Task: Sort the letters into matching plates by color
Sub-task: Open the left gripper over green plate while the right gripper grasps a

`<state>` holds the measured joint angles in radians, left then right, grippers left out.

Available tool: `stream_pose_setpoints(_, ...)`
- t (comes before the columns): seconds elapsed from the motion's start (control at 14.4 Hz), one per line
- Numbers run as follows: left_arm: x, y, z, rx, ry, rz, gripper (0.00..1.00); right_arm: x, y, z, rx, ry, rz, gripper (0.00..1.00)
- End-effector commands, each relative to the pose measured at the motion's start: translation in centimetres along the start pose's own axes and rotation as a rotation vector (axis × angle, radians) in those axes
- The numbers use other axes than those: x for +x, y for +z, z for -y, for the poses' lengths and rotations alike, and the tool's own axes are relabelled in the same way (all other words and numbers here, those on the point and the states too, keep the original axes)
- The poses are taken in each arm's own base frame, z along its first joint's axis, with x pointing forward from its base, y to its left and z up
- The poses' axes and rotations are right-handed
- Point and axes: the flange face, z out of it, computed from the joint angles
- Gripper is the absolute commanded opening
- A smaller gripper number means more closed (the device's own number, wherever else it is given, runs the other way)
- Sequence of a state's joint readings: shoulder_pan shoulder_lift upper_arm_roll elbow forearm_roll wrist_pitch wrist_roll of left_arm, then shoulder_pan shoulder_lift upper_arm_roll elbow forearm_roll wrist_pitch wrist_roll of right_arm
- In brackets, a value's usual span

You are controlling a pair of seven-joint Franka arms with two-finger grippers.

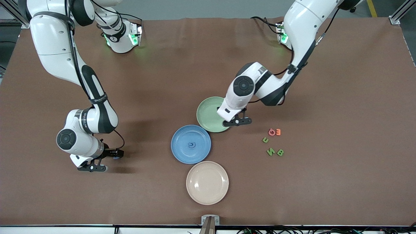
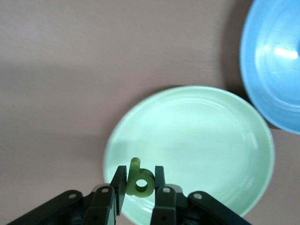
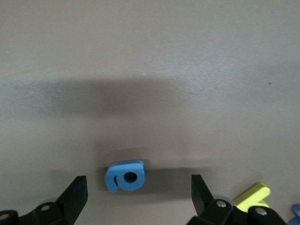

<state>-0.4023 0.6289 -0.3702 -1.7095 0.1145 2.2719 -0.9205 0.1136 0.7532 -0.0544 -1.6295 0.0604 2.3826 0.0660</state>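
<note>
In the front view, the left gripper [image 1: 236, 122] is hanging over the pale green plate [image 1: 208, 112] just right of centre frame, and the right gripper [image 1: 92, 168] is waiting lower left, spread wide

In the left wrist view, its fingers are pinching a green letter [image 2: 140, 182] at bottom centre, directly above the plate

In the right wrist view, a blue letter [image 3: 125, 176] is lying flat between the spread fingers, slightly off-centre

This looks like a robotics lab. 2 white Franka arms [image 1: 81, 97] are bolted along the top of the frame onto a big table [image 1: 341, 97] under plain brown covering, aluminium frame posts [image 1: 401, 13] stand at the upper corners, and loose cables [image 1: 292, 230] run along the bottom edge.
</note>
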Motion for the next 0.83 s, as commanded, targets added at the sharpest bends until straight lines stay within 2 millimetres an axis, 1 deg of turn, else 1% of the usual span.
stream_pose_setpoints(0.0, -0.6, 1.4, -2.7, 0.021, -0.026, 0.008, 0.18, -0.9, -0.8, 0.4, 0.015, -0.008, -0.013, 0.94)
stream_pose_setpoints(0.07, -1.3, 2.0, -3.2, 0.036, -0.019, 0.012, 0.19, -0.9, -0.6, 0.5, 0.014, -0.01, -0.015, 0.91)
stream_pose_setpoints(0.14, -1.7, 2.3, -3.4, 0.048, -0.017, 0.012, 0.19, -1.0, -0.5, 0.5, 0.014, -0.01, -0.012, 0.86)
stream_pose_setpoints(0.35, -2.8, 2.8, -4.0, 0.061, -0.032, 0.015, 0.2, -1.0, -0.5, 0.7, 0.015, -0.012, -0.012, 0.7)
stream_pose_setpoints(0.42, -3.5, 3.0, -4.6, 0.063, -0.034, 0.017, 0.2, -1.0, -0.5, 0.7, 0.015, -0.012, -0.012, 0.67)
stream_pose_setpoints(0.56, -4.1, 3.6, -4.8, 0.071, -0.052, 0.022, 0.21, -1.0, -0.4, 0.8, 0.015, -0.011, -0.012, 0.58)
stream_pose_setpoints(0.63, -4.1, 3.7, -4.8, 0.074, -0.052, 0.023, 0.22, -1.0, -0.5, 0.8, 0.015, -0.011, -0.013, 0.52)
stream_pose_setpoints(0.77, -4.1, 3.8, -4.8, 0.075, -0.051, 0.023, 0.25, -0.9, -0.5, 0.9, 0.016, -0.009, -0.015, 0.33)
